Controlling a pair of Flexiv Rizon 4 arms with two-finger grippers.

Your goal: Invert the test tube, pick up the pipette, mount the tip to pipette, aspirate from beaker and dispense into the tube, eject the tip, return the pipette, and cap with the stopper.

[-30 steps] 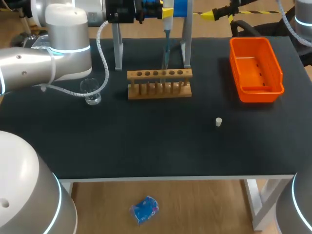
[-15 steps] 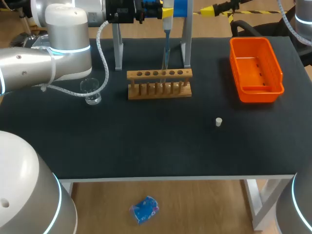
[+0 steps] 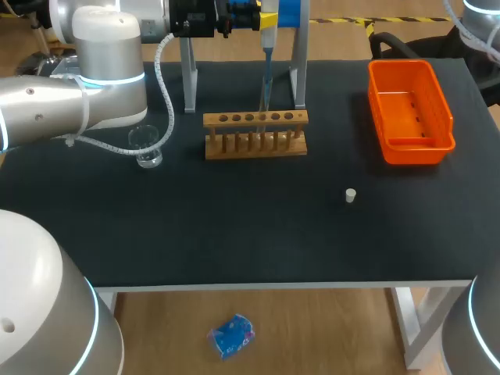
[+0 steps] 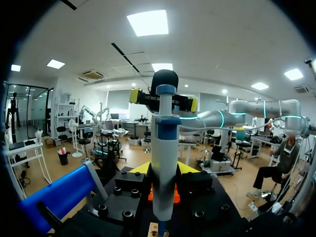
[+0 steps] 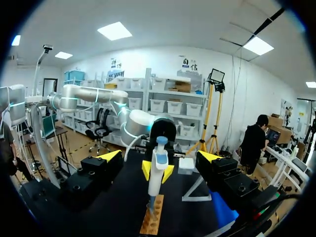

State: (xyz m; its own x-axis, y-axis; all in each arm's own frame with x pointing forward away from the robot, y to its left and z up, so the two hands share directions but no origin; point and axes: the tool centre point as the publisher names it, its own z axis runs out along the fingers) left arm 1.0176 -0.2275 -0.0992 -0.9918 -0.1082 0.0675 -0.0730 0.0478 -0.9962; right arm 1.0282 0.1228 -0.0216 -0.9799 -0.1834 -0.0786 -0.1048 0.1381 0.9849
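Pipette [image 3: 267,55], slim, tapered, at wooden rack [image 3: 255,119].

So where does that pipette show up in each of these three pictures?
Head view: the pipette hangs upright at the table's far side, its tip down at the wooden rack.
Left wrist view: the pipette fills the middle, upright between this arm's own jaws.
Right wrist view: the pipette stands ahead of the open jaws, over the rack.
Shared landmark: the wooden rack, directly below the pipette in all three.

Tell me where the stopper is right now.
Head view: the white stopper sits on the table, right of the wooden rack and nearer than the orange tray.
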